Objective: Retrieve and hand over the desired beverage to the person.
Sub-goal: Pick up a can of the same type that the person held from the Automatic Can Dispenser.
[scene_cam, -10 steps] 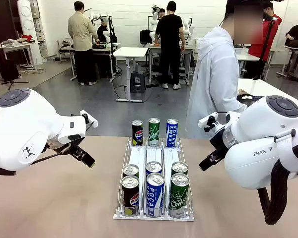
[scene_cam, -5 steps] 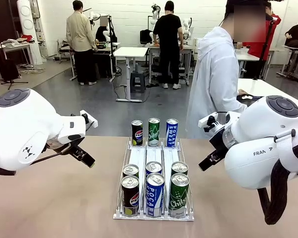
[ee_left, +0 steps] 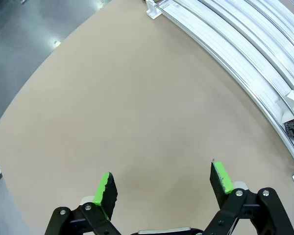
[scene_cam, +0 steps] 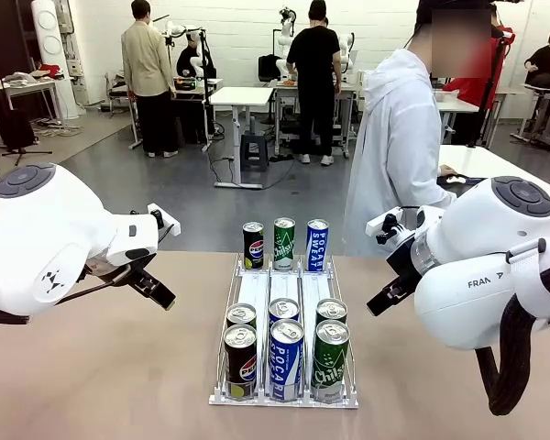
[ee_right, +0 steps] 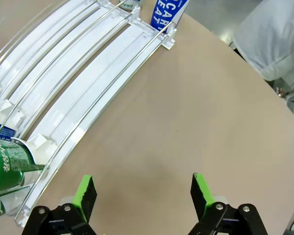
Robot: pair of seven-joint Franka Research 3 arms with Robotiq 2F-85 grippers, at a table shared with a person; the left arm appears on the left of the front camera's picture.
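White hooded coat marks the person (scene_cam: 399,137), who stands at the upper right of the front view, just beyond the far edge of the desk (scene_cam: 119,367). Nine drink cans (scene_cam: 286,359) sit in and just behind a white three-lane rack (scene_cam: 257,293) at centre frame. Black, green and blue ones stand just beyond its far end, and six cluster at its near end. Both spread wide and empty, the left end effector (ee_left: 163,183) and the right end effector (ee_right: 143,192) hover over bare desk on either side of the rack.

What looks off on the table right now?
Nothing stands out. All nine cans stand upright, three just beyond the white rack's far end, six in it at the near end; no spill. The left gripper and right gripper are open over the table.
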